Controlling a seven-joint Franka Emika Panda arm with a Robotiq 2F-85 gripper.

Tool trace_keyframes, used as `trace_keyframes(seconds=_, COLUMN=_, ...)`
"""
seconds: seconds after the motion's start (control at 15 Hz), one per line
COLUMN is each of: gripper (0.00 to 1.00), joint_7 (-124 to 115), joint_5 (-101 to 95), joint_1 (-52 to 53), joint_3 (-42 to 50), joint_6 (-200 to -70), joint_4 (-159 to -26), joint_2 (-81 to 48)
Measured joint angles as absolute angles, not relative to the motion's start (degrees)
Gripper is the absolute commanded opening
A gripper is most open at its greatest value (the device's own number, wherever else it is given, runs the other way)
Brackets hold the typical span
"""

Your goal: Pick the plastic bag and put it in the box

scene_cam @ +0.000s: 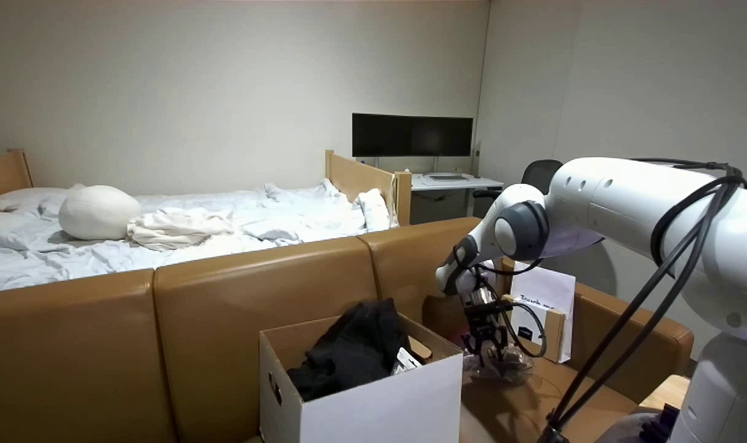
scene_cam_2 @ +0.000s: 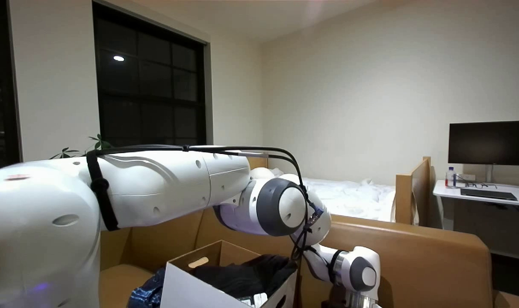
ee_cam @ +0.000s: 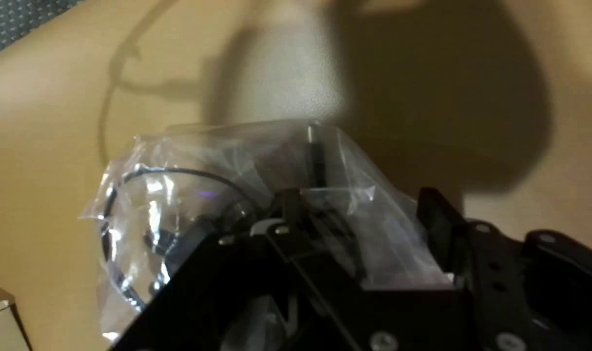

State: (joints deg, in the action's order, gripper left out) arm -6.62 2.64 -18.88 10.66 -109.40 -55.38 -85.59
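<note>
Lying on a brown sofa (scene_cam: pixel 263 283), the bag (ee_cam: pixel 203 195) is clear, crinkled plastic holding a dark loop of cable (ee_cam: pixel 179 170). The gripper (ee_cam: pixel 359 209) points down at it with fingers (ee_cam: pixel 437 224) spread, one over the bag's middle and one by its edge; nothing looks clamped between them, though whether they touch the film cannot be told. Near the bag in an exterior view stands the box (scene_cam: pixel 379 406), white outside, with black cloth (scene_cam: pixel 355 351) heaped within.

By judgement, the bag should be light, soft and floppy, its film slick and thin. The cable inside may sag or slide as it lifts, so a pinch of loose film alone could slip or tear. A surer hold would gather film and cable together around the bag's middle, and the spread fingers seem placed for that. A hard squeeze on what looks like a plug (ee_cam: pixel 316 163), near the bag's edge in the wrist view, is best avoided.
</note>
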Motion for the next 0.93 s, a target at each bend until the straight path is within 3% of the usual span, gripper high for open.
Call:
trace_keyframes(seconds=0.33, gripper=0.02, joint_7=-14.3, joint_5=2.6, joint_1=-20.3, joint_3=14.1, joint_6=-115.3, joint_4=-55.3, joint_2=-85.5)
trace_keyframes(seconds=0.93, gripper=0.02, joint_7=-17.9, joint_5=3.0, joint_1=-21.6, joint_3=13.9, joint_6=-113.3, joint_4=-54.4, joint_2=-85.5)
